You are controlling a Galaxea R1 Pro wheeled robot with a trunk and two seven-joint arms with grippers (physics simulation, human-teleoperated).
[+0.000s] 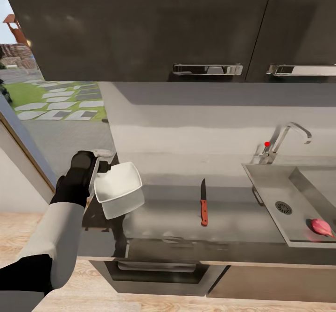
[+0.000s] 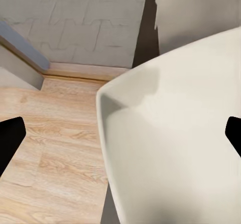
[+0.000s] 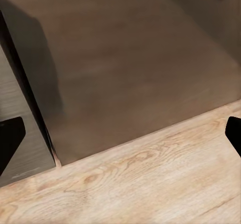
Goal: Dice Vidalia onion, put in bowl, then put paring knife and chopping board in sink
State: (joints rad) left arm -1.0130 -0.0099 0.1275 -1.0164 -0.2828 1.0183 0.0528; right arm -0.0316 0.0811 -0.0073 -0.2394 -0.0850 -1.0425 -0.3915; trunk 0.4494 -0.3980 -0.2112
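Head view: our left tool [image 1: 103, 172] is open beside the bowl [image 1: 119, 189], upright at the surface's [image 1: 233, 209] left end, the onion [image 1: 321, 227] lies in the sink's [image 1: 266, 181] front corner, untaken; next, we judge, leave the bowl there.

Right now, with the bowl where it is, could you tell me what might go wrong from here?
1. The bowl is upright at the countertop's left end beside the left gripper, partly past the edge; it could slip to the wooden floor.
2. The paring knife lies loose mid-counter; a sweeping arm might knock it off.
3. The Vidalia onion is round and may roll in the sink when grasped.
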